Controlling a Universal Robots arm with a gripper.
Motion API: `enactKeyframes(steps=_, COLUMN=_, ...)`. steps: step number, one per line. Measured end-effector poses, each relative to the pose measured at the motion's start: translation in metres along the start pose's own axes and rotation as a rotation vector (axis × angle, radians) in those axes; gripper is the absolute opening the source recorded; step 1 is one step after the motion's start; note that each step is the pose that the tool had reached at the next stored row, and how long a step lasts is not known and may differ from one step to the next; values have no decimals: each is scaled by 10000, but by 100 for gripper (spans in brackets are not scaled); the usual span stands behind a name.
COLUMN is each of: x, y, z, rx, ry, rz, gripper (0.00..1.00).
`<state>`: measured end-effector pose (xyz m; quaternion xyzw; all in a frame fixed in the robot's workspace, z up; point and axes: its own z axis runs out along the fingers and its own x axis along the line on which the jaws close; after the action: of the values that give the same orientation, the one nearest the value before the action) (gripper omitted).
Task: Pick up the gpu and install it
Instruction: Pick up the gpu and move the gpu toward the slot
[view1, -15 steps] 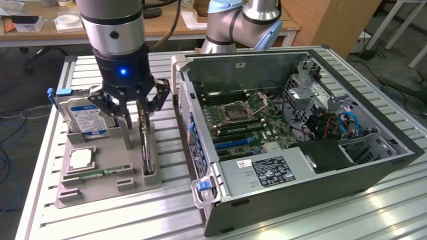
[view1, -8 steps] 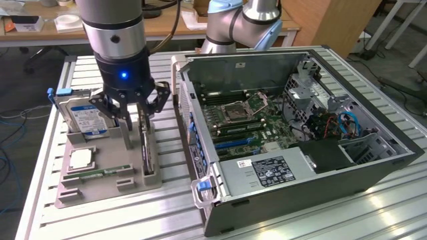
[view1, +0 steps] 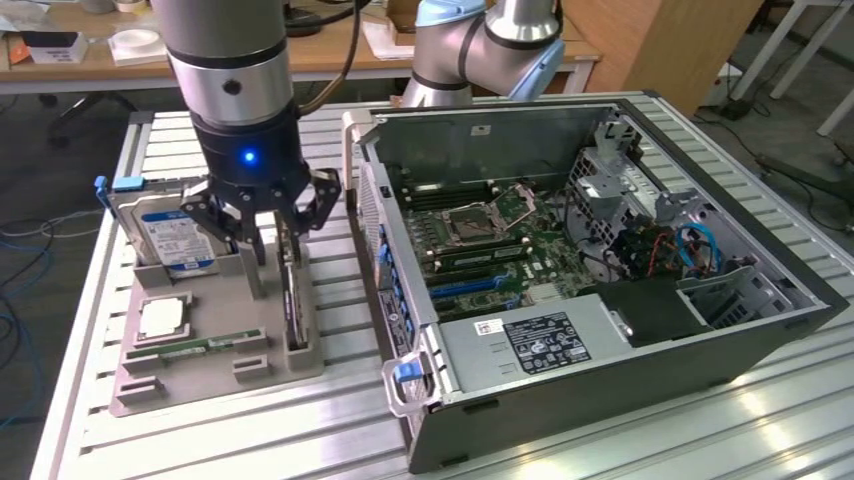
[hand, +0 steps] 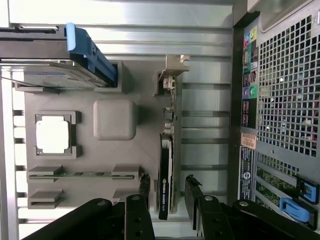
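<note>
Over the gray holder (view1: 174, 375), at nine o'clock from the open PC case (view1: 667, 370), I've got my gripper (hand: 167, 178) partly open astride the gpu (hand: 165, 155), which stands on edge. Closing off-centre could tilt the card and jam it.

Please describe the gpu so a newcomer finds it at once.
On the exterior view's left of the open computer case lies a grey holder. The gpu is the thin card standing on edge in its slot nearest the case, under the open pincer. The blue-labelled hard drive is thicker and stands farther away.
</note>
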<state>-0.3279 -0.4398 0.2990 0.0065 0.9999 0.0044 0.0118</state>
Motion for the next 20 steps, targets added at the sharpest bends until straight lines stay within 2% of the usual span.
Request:
enactKeyframes(steps=10, x=-5, y=-1, z=60, rx=0, ry=-1, rz=0, gripper=42)
enactKeyframes(steps=20, x=-6, y=-1, z=162, rx=-1, ry=0, rz=0, gripper=42)
